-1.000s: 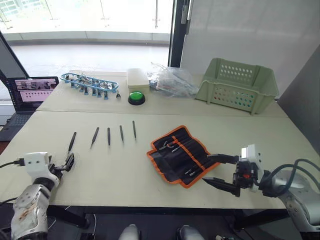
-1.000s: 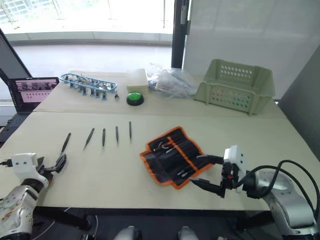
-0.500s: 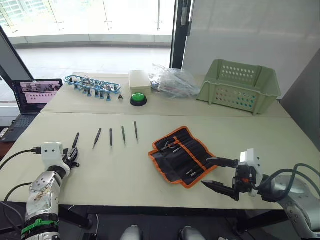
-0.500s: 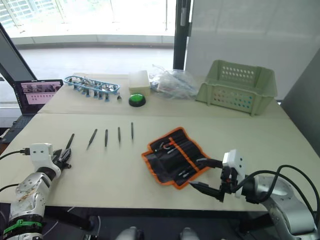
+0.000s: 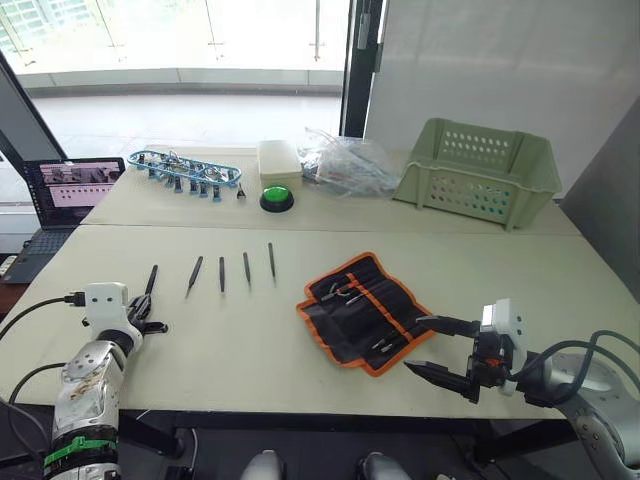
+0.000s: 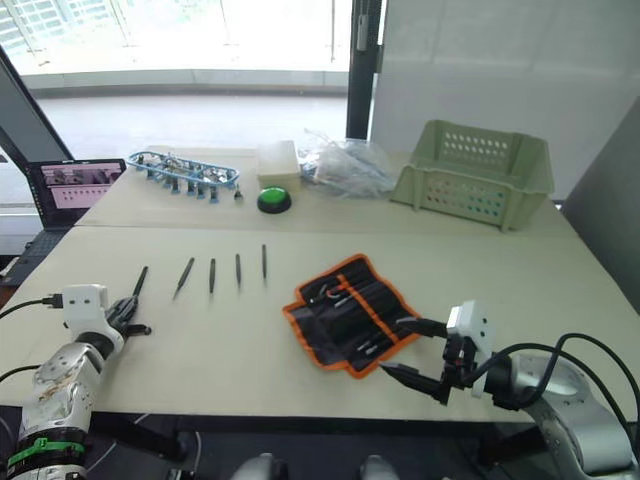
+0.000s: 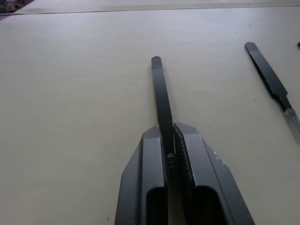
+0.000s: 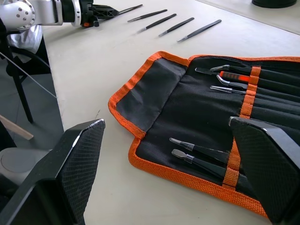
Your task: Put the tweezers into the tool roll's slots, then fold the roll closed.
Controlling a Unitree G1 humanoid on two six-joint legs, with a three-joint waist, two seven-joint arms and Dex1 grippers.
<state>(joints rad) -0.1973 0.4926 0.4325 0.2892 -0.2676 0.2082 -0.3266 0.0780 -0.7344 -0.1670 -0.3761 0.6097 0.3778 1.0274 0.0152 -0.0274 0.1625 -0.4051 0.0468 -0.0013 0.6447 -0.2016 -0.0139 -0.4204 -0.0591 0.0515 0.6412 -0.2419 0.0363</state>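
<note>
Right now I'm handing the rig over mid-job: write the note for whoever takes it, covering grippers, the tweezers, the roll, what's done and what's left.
Left gripper: shut on the leftmost tweezers, which lies flat on the table.
Right gripper: open, empty, hovering at the tool roll's near right corner.
The other four tweezers lie in a row on the table, left of the roll.
The roll is unfolded, with a few tools in its slots.
Done: first tweezers gripped.
Left: lift it, slot it, repeat for the other four, then fold the roll closed.

tweezer's [image 7: 161, 101] near end hidden between left pincer [image 7: 172, 145] fingers, laptop [image 5: 62, 190] cut off
</note>
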